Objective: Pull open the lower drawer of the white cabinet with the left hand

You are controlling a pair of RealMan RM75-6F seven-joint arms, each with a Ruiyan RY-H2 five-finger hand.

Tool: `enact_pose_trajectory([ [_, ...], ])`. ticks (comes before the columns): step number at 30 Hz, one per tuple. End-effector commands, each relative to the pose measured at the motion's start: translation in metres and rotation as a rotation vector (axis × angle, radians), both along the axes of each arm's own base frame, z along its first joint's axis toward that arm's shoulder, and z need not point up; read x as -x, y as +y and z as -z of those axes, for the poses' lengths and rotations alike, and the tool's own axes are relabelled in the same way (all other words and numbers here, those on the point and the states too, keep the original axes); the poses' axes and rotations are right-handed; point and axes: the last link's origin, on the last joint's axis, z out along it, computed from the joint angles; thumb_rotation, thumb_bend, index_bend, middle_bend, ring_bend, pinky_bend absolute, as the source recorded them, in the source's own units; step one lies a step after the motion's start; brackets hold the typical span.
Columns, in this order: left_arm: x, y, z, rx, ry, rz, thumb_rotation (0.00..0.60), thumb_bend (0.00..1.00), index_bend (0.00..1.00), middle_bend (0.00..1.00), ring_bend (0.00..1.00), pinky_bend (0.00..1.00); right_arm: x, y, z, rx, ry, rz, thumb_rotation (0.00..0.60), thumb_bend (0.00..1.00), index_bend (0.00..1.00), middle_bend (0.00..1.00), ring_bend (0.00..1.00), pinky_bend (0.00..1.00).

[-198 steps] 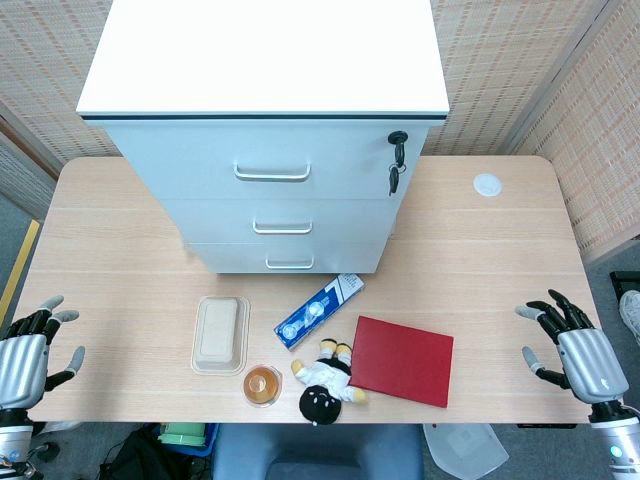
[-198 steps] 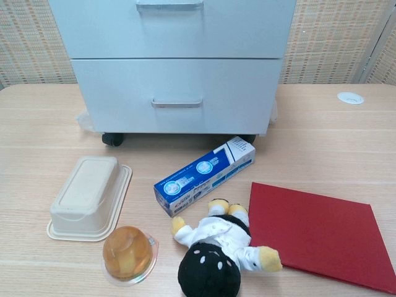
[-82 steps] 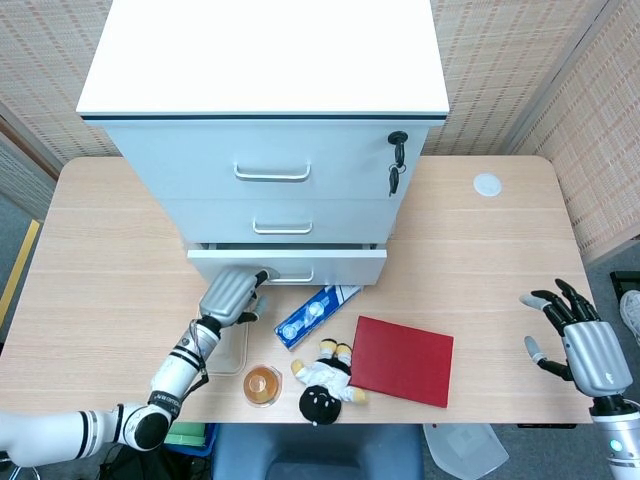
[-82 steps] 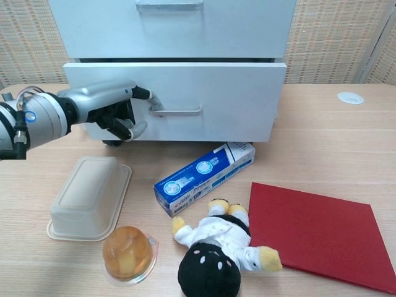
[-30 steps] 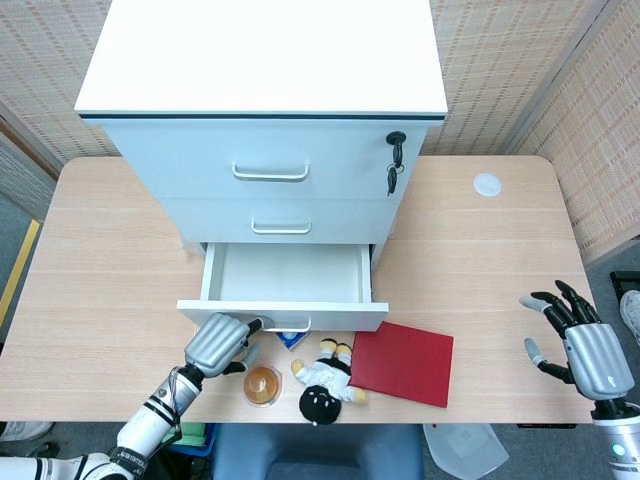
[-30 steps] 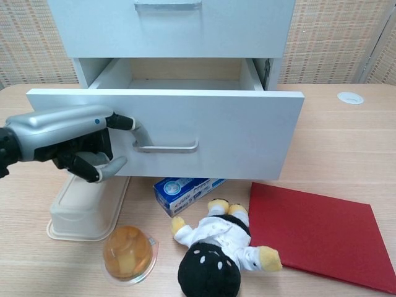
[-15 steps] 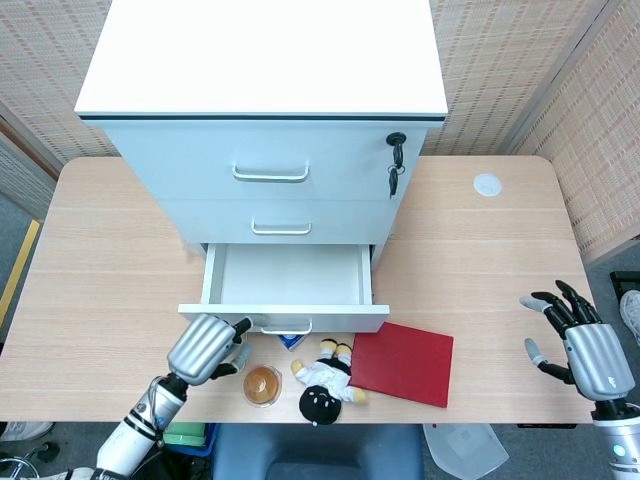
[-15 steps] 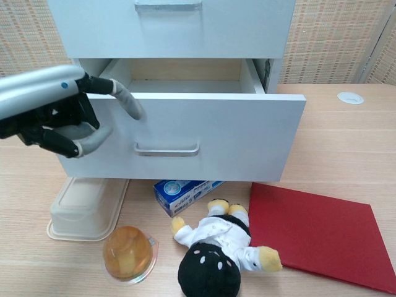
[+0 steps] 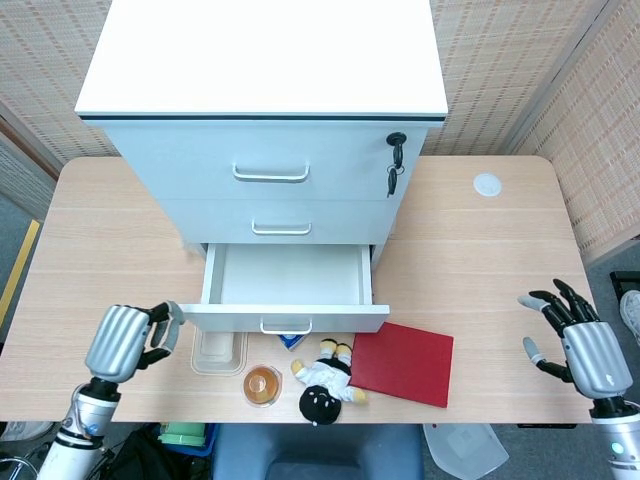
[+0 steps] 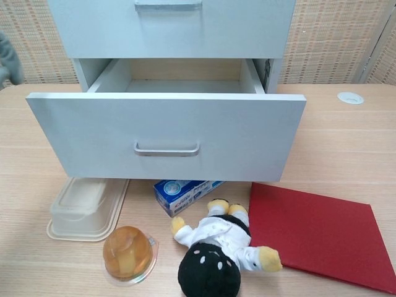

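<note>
The white cabinet (image 9: 262, 60) stands at the back of the table. Its lower drawer (image 9: 287, 275) is pulled out and its inside is empty. In the chest view the drawer front (image 10: 167, 124) with its metal handle (image 10: 167, 149) juts over the table. My left hand (image 9: 122, 340) hovers left of the drawer's front corner, apart from it, fingers curled in and holding nothing. Only a grey blur of it (image 10: 6, 59) shows at the chest view's left edge. My right hand (image 9: 582, 350) stays at the far right with fingers spread, empty.
Partly under the drawer front lie a beige lidded container (image 10: 86, 207) and a blue toothpaste box (image 10: 185, 189). An orange jelly cup (image 10: 128, 252), a plush doll (image 10: 216, 253) and a red folder (image 10: 322, 232) sit nearer the front edge. Keys (image 9: 397, 160) hang from the cabinet lock.
My left hand let go of the drawer handle and moved away to the left, out past the drawer's corner. The drawer stays open. The right hand is unmoved.
</note>
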Motion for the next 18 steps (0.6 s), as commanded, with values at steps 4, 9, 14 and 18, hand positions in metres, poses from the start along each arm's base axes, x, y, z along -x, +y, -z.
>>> enact_pose_trajectory([
  [4,0.042,-0.002,-0.018,-0.074,0.085,-0.149,0.6,0.55,0.58,0.75,0.75,0.81,-0.001,-0.001,0.002,-0.009,0.001,-0.003,0.6,0.33,0.26,0.22,0.13,0.16],
  [9,0.068,-0.006,-0.027,-0.112,0.168,-0.243,0.6,0.52,0.41,0.56,0.57,0.6,-0.001,-0.001,0.002,-0.013,0.004,-0.001,0.6,0.33,0.26,0.22,0.13,0.16],
  [14,0.088,-0.012,-0.032,-0.156,0.202,-0.295,0.6,0.46,0.31,0.41,0.44,0.48,-0.001,0.0,0.003,-0.023,0.008,0.002,0.6,0.33,0.26,0.22,0.13,0.16],
  [18,0.099,-0.018,-0.034,-0.175,0.223,-0.311,0.6,0.46,0.3,0.39,0.43,0.45,-0.001,0.0,0.003,-0.03,0.01,0.002,0.6,0.33,0.26,0.22,0.13,0.16],
])
